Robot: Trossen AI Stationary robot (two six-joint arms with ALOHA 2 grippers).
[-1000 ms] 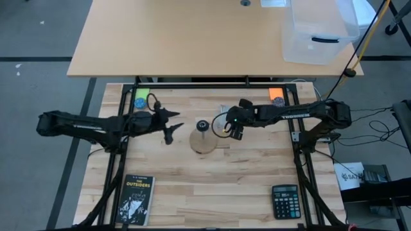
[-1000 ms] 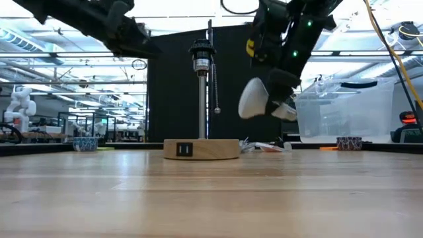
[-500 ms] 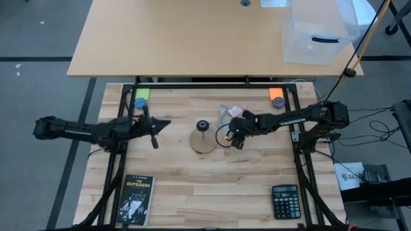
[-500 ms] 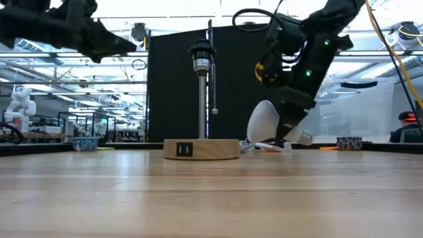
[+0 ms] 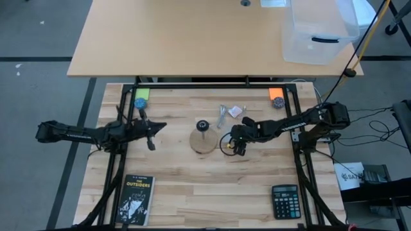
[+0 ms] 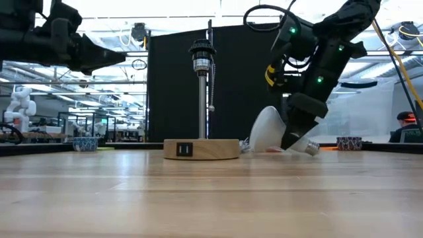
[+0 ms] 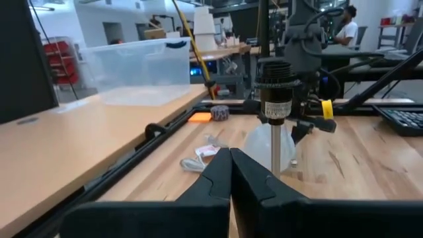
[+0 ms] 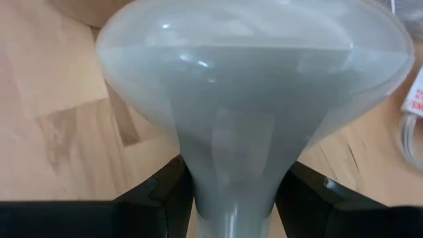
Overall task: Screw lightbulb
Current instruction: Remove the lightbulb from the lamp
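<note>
1. While I look down from above, my right gripper [image 5: 236, 146] sits low beside the lamp stand [image 5: 203, 141] on the desk [image 5: 192, 192]; my left gripper [image 5: 153, 133] waits well apart.
2. Level across, the lightbulb [image 6: 269, 130] lies tilted, globe toward the stand, touching the desk.
3. From my left wrist, my jaws are pressed together, empty.
4. From my right wrist, my jaws clench the lightbulb's neck.
</note>
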